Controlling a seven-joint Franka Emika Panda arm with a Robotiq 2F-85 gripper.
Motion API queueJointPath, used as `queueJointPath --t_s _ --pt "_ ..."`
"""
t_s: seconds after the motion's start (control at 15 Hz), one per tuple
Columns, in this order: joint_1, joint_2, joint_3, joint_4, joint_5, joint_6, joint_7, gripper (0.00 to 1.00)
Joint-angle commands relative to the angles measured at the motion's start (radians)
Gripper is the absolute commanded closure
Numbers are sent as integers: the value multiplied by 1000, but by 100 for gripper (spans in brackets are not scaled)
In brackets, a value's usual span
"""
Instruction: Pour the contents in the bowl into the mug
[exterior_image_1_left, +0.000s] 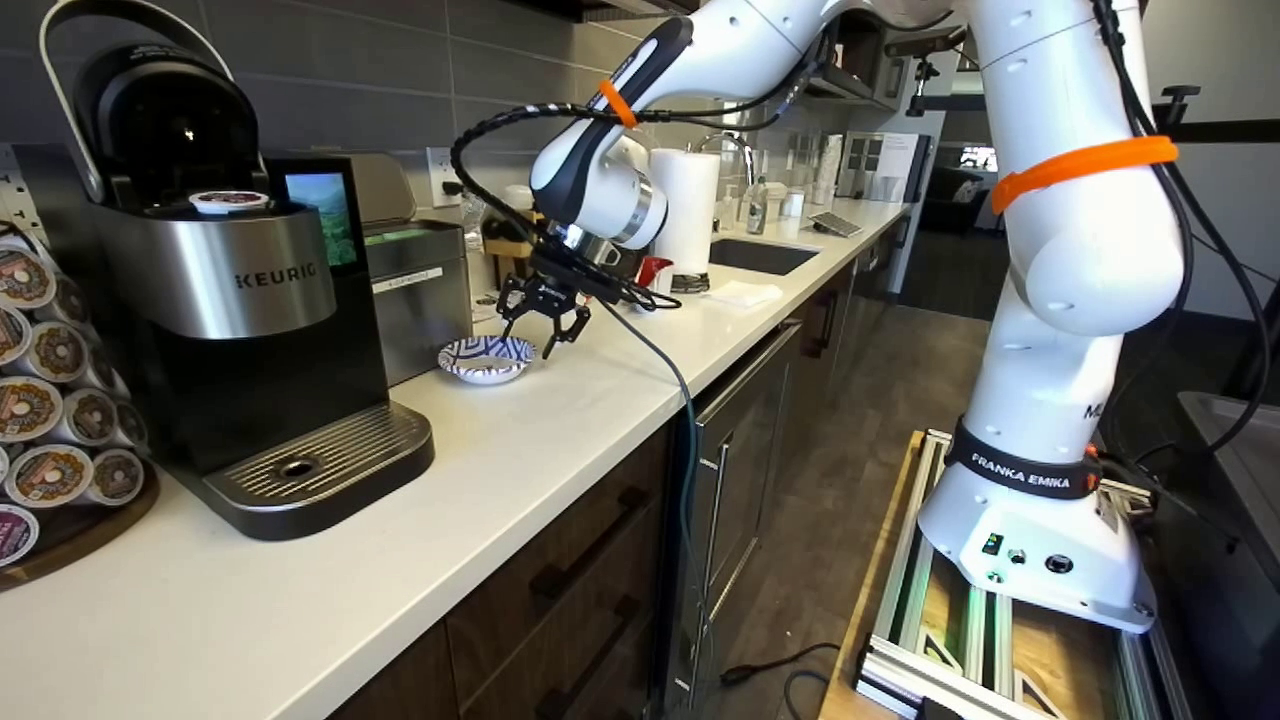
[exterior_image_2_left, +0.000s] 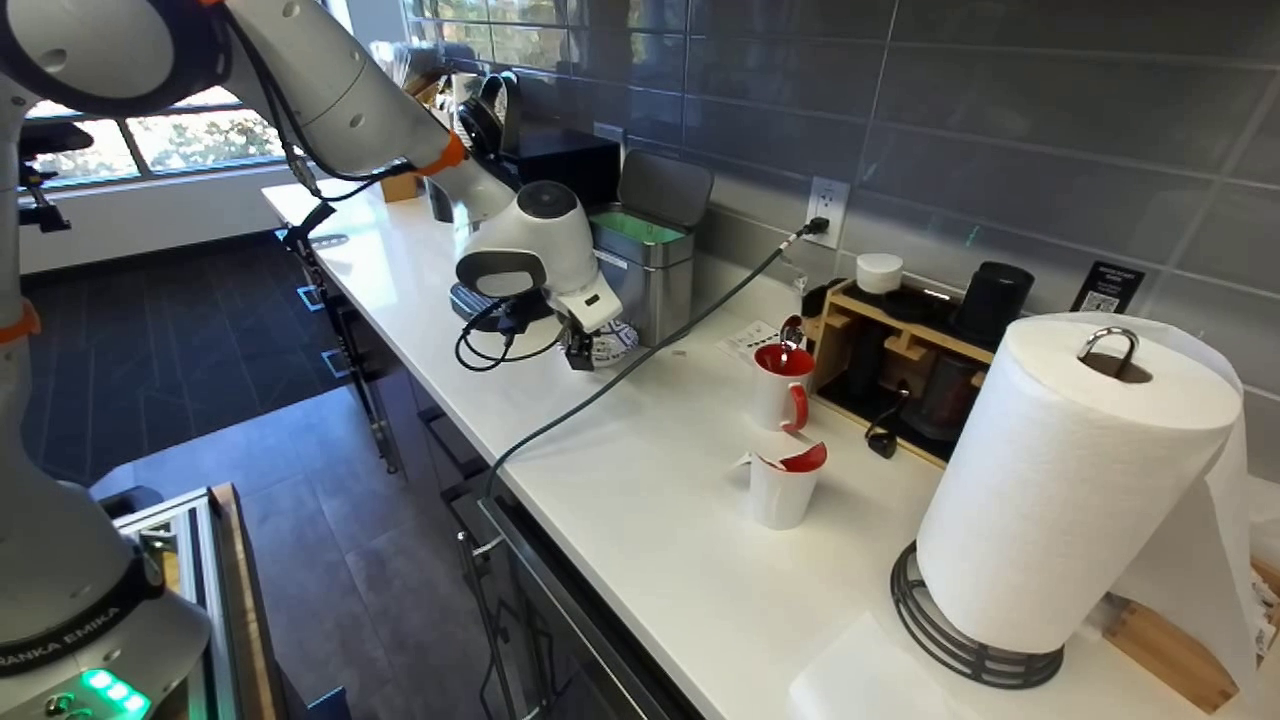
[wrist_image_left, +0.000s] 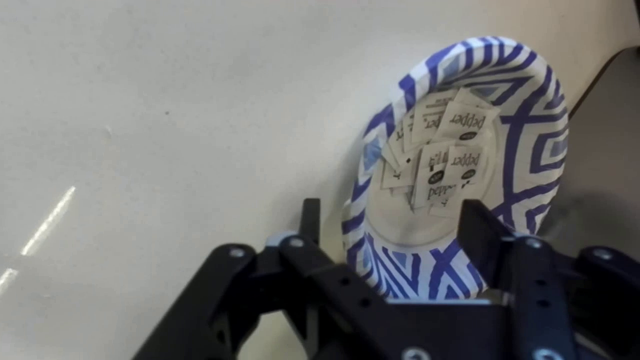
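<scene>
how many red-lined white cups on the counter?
2, both in an exterior view: a red-handled mug beside the wooden organizer, and another white cup nearer the paper-towel roll. Others may be hidden.

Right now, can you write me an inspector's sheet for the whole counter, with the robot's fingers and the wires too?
Surface: white counter, small specks in the wrist view.
Bowl: white with blue pattern, upright, pepper packets inside.
Mugs: a red-handled mug and a white cup, both red inside; which is for pouring, I can't tell.
Clutter: coffee machine, coffee pods, open metal bin, paper-towel roll.
Fingers: open; in the wrist view one overlaps the bowl, one is outside its rim; touching, I can't tell.
Cables: a long cable runs from the wall outlet over the counter; black cables loop by the arm.
Surroundings: dark tiled wall and a sink.
</scene>
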Motion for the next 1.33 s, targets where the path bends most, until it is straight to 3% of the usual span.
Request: queueJointPath --t_s 0.0,0.33,0.4,0.87,1.27 --pt "-13 33 20 28 47 18 -46 58" --pt "-14 31 13 26 44 7 -56 96" --pt "-17 19 12 17 42 1 -61 100" --pt "-32 -105 14 -86 27 14 -166 99" --pt "-75 -294 98 -214 134 -19 -437 99"
